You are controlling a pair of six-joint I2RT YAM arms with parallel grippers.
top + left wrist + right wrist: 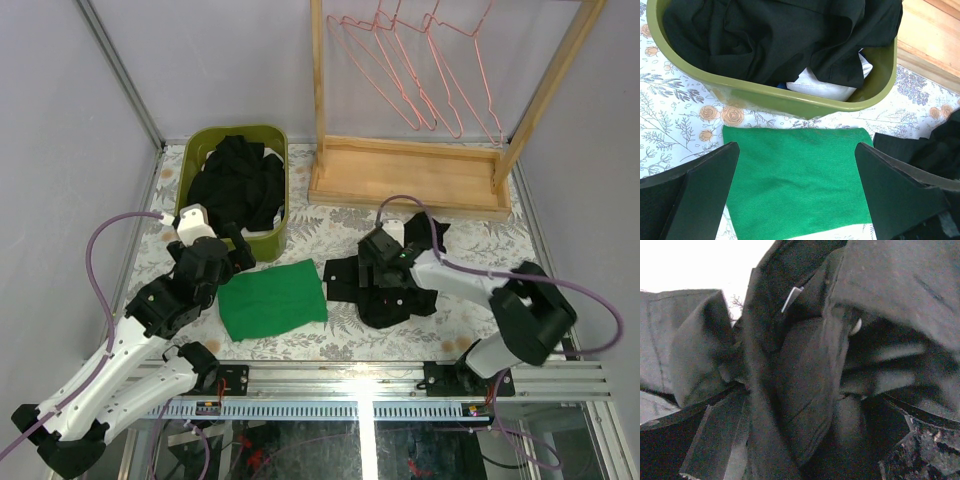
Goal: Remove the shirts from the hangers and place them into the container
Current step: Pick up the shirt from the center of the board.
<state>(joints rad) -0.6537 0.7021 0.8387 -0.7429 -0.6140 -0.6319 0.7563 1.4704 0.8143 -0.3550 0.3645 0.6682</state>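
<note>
Black shirt [400, 300] lies on the table [340, 345], long axis roughly 9–3, directly under the right gripper [385, 272]. Its fingers stand spread, folds bulging between them. Basket [284, 180] sits at 10 o'clock from it. Left gripper [796, 150] hovers nearer the basket — fingers spread, holding nothing.

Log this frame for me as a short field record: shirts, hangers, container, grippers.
hangers: bare, hanging on the wooden rack
container: black shirts heaped inside, white shirt under them
loose black shirt: crumpled on the table, right of the green cloth
left gripper: open, above the green cloth, holding nothing
right gripper: down on the loose black shirt, jaws wide, fabric between them
</note>
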